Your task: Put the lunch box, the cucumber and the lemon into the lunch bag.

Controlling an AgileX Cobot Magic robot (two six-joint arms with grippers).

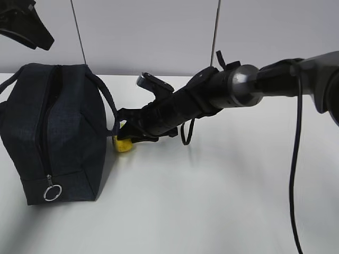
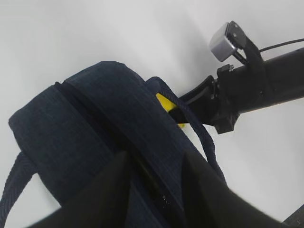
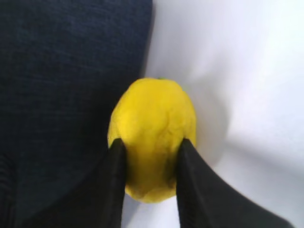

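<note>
Lemon (image 3: pixel 153 137) — small, bright yellow, oval. Lay low on the white table (image 1: pixel 222 201), just beside the lunch bag's (image 1: pixel 53 132) right wall, at about 3 o'clock from the bag's base in the exterior view. Held across its middle by the right gripper (image 3: pixel 151 166), whose two dark fingers (image 3: pixel 114 175) pressed against either flank; whether the fruit was lifted clear of the table could not be told.

Lunch bag — boxy, dark navy fabric, upright on the table. Silver ring pull (image 1: pixel 52 192) hung at the bottom of the near end; one loop handle (image 1: pixel 108 103) draped down the right side, just above the lemon. From the left wrist view the top seam looked barely parted, if at all.

Left gripper (image 2: pixel 154 190) — hovered above the bag's top, fingers apart by a narrow gap, nothing between them.

Lunch box, cucumber — not in view; possibly inside the bag already.

Handling note, as a judgement: the grip looked central and sound. The lift ought to go straight up first, clear of the draped handle, then swing toward 9 o'clock over the top opening — which likely needs spreading wider by the left gripper before release.
</note>
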